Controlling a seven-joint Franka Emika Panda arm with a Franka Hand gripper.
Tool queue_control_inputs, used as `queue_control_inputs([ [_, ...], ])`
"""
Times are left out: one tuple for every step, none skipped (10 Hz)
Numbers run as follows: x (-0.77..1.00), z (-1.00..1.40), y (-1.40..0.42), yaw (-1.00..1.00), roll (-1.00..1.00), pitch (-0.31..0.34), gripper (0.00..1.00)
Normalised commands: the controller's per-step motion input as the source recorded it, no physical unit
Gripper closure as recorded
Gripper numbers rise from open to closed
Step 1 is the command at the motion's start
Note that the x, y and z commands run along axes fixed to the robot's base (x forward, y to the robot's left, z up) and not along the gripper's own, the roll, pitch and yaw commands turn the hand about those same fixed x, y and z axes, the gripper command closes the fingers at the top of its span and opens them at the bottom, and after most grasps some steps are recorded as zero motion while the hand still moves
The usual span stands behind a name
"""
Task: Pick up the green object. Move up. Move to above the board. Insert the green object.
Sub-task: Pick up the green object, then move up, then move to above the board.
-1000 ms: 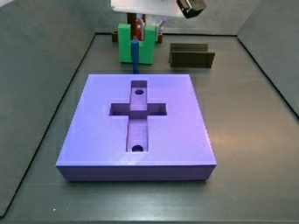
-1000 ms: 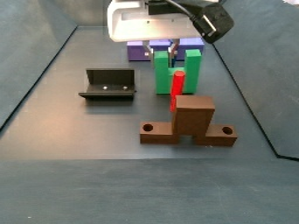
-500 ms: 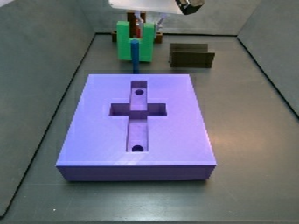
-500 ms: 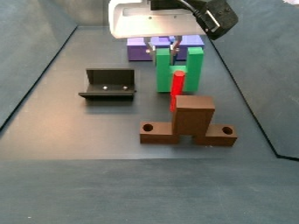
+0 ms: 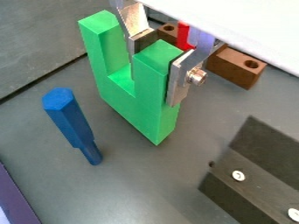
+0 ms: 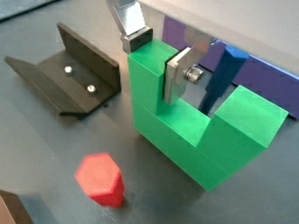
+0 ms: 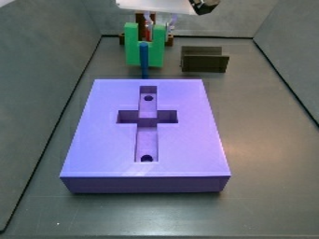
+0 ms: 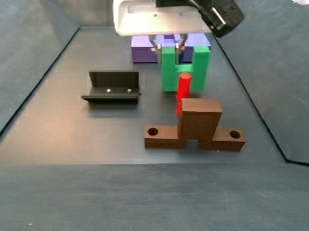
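Note:
The green object [image 5: 135,87] is a bright green U-shaped block standing upright with its notch up. My gripper [image 5: 156,54] is shut on one arm of the U, with a silver finger on each side of it; both wrist views show this [image 6: 158,57]. In a side view the green object [image 7: 131,42] is at the far end of the floor, beyond the board [image 7: 187,140], under my gripper [image 7: 149,30]. In the opposite side view the green object [image 8: 200,68] stands in front of the board [image 8: 145,50]. I cannot tell whether it is clear of the floor.
A thin blue stick [image 7: 145,58] stands upright right next to the green object, between it and the board. A dark olive box [image 7: 204,60] is to its right. A red peg [image 8: 183,87], a brown block [image 8: 200,122] and the fixture [image 8: 111,87] stand nearby.
My gripper has risen slightly, and the green object appears to have come up a little with it. Nothing else has moved.

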Motion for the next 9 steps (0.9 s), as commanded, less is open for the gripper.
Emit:
queue_control_inputs([
  [0.00, 0.00, 0.00, 0.00, 0.00, 0.000, 1.00],
  [0.00, 0.00, 0.00, 0.00, 0.00, 0.000, 1.00],
  [0.00, 0.00, 0.00, 0.00, 0.00, 0.000, 1.00],
  [0.00, 0.83, 0.00, 0.00, 0.00, 0.000, 1.00],
  [-0.03, 0.77, -0.03, 0.06, 0.00, 0.029, 1.00],
  [-0.05, 0.63, -0.04, 0.06, -0.01, 0.047, 1.00],
  [0.00, 1.40, 0.00, 0.00, 0.00, 0.000, 1.00],
  [0.00, 1.40, 0.01, -0.03, -0.01, 0.019, 1.00],
  [-0.02, 1.40, 0.00, -0.02, -0.02, 0.020, 1.00],
])
